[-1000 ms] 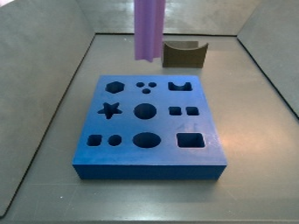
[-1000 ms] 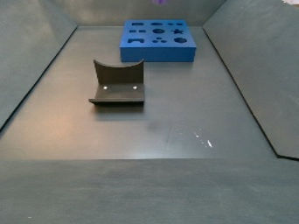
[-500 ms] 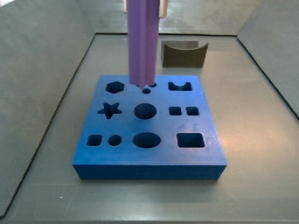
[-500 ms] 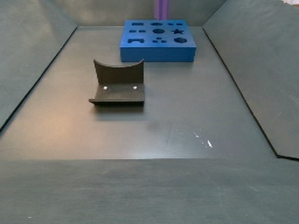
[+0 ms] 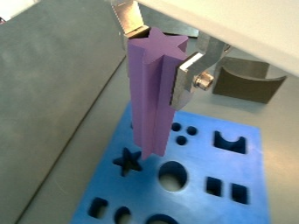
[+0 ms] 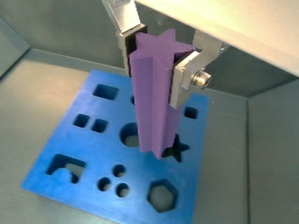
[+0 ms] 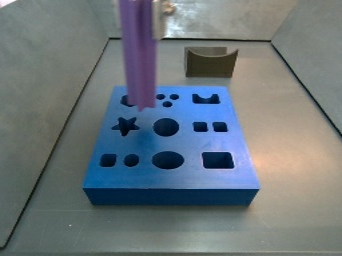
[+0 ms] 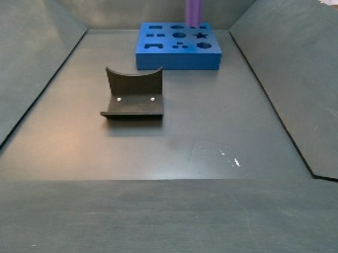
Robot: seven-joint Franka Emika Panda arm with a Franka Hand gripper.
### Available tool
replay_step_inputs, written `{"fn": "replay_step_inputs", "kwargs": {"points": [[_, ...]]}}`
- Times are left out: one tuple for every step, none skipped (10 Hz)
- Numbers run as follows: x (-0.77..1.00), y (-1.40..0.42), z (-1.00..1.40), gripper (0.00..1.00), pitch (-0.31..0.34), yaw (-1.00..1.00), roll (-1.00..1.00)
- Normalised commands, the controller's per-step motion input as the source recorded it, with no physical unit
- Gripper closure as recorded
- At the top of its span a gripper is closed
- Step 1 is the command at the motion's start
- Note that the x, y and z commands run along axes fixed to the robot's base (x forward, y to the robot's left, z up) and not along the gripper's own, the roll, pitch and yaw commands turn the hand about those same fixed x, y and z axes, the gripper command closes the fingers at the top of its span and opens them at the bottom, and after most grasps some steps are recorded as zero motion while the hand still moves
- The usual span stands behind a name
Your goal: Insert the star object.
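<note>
— Since half a second ago, we see the purple peg (image 7: 139, 55) has shifted across the blue block (image 7: 170, 190), from above the small round holes toward the hexagon hole at the far left corner in a side view. In the second side view only its lower tip (image 8: 195, 13) shows at the top edge, above the block (image 8: 179, 54).

— And where does it sit against the gripper (image 5: 158, 63)?

— Between the fingers. In both wrist views the peg (image 5: 153, 101) stands upright, its star-shaped top end level with the silver plates, and most of its length hangs below them. One finger (image 5: 190, 77) presses a ridged side; the opposite finger (image 5: 128, 17) is behind the top. We see the same from the other wrist camera: peg (image 6: 156, 96), gripper (image 6: 153, 61), finger (image 6: 191, 77).

— How wide are the jaws?

— Narrow, closed onto the peg itself, nothing else between them.

— Is the tip in a hole?

— No. In both wrist views the lower end hangs over the block (image 5: 233, 197), close beside the star hole (image 5: 128, 160), also seen here (image 6: 176, 150), and next to the large round hole (image 5: 172, 175). Whether it lines up with the star hole we cannot tell.

— What else is around?

— We see a dark brown notched piece (image 7: 210, 61) standing on the floor behind the block, well apart from it; it also shows in the second side view (image 8: 133, 94) and in a wrist view (image 5: 251, 80). It does not stand between peg and block.
</note>
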Motion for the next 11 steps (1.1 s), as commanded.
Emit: {"fn": "replay_step_inputs", "kwargs": {"points": [[-0.5,-0.17,-0.4,1.0,-0.381,0.14,0.07],[-0.27,-0.1,-0.26,1.0,-0.229,0.1,0.05],[0.0,-0.07,-0.21,1.0,-0.096,0.03,0.0],[0.0,-0.02,-0.15,1.0,0.0,0.01,0.0],[0.0,-0.02,-0.17,1.0,0.0,0.07,0.0],[0.0,-0.03,-0.21,1.0,0.0,0.15,0.0],[-0.01,-0.07,-0.27,1.0,-0.016,0.29,0.0],[0.0,-0.09,-0.27,1.0,-0.004,0.24,-0.05],[0.06,-0.05,-0.27,1.0,0.0,0.11,-0.07],[0.07,-0.01,-0.29,1.0,0.0,0.12,-0.05],[0.0,0.0,-0.35,1.0,0.0,0.15,0.0]]}}
